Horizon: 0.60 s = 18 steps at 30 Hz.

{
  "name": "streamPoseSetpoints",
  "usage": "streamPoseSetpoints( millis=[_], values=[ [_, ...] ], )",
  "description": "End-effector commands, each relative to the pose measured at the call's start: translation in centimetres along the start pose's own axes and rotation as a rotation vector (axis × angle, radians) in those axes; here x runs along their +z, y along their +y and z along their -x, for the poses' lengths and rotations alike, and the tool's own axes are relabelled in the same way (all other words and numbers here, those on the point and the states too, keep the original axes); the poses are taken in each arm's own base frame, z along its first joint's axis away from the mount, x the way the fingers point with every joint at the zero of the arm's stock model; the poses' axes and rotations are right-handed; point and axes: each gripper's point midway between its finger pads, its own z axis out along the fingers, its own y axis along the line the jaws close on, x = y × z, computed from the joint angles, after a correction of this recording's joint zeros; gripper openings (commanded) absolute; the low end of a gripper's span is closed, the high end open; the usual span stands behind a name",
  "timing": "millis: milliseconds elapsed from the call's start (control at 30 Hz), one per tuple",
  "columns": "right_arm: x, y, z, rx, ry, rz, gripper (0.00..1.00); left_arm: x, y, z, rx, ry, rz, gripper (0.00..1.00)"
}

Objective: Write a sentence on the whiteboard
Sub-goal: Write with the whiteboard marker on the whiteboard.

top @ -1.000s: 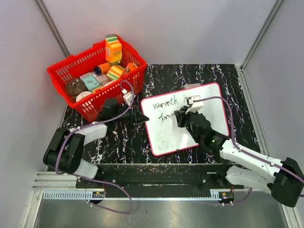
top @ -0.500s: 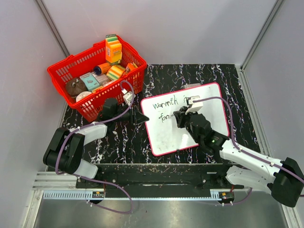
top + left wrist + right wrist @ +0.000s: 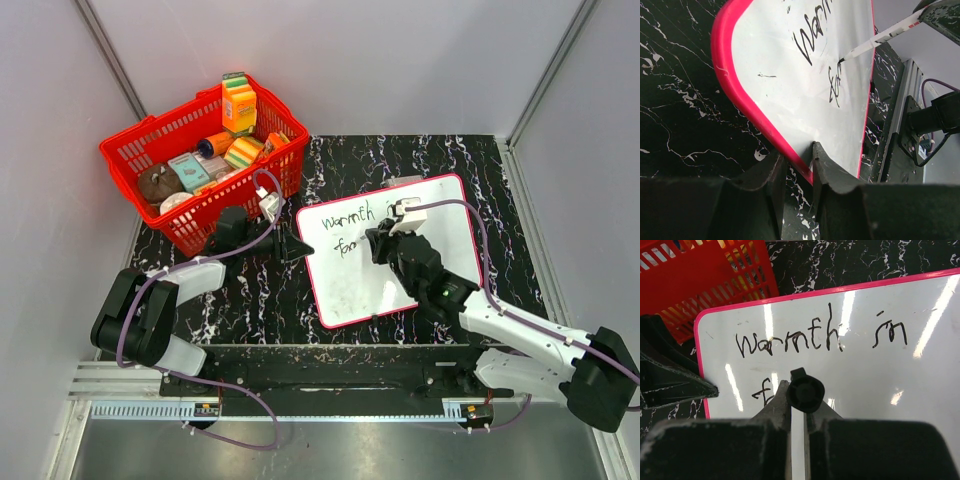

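1. The right end effector [image 3: 802, 405] is clamped on a marker [image 3: 880, 38], a white barrel with a dark tip. From the right wrist, the marker's black butt end shows between the two fingers.
2. The marker slants down to the board [image 3: 350, 285], and its tip meets the white surface at the second line of writing.
3. The left end effector [image 3: 797, 161] is closed on the board's near left edge, with the pink frame running between its two fingers.
4. The board is propped at a slant on the counter [image 3: 265, 295], right of centre and turned slightly askew. Its top line reads "warmth in". The second line begins with an "f", and the rest is too small to make out.
5. The counter is black stone-look with white veining. A strip of it shows between the board and the basket [image 3: 200, 222].
6. The basket is red plastic mesh, sits at the counter's far left corner, and is filled with small packets and boxes.
7. Plain pale walls [image 3: 400, 60] close in the counter on the left, back and right, with metal strips down the corners. A metal rail [image 3: 330, 410] runs along the near edge beneath the arm bases.
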Motion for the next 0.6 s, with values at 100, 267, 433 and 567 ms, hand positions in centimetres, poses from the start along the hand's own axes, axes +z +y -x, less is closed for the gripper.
streamPoseSetpoints(
  millis=[100, 267, 433, 567],
  values=[
    [0.4, -1.2, 1.9, -0.009, -0.050, -0.066, 0.00, 0.4, 0.6, 0.2, 0.122, 0.001, 0.031, 0.00],
    [0.0, -1.6, 1.2, -0.011, -0.031, -0.068, 0.00, 0.4, 0.6, 0.2, 0.122, 0.001, 0.031, 0.00],
    [-0.5, -1.9, 0.4, -0.015, -0.010, -0.069, 0.00, 0.4, 0.6, 0.3, 0.123, 0.000, 0.029, 0.00],
    [-0.9, -2.0, 0.0, -0.008, 0.003, -0.059, 0.00, 0.4, 0.6, 0.2, 0.122, 0.001, 0.031, 0.00]
  ],
)
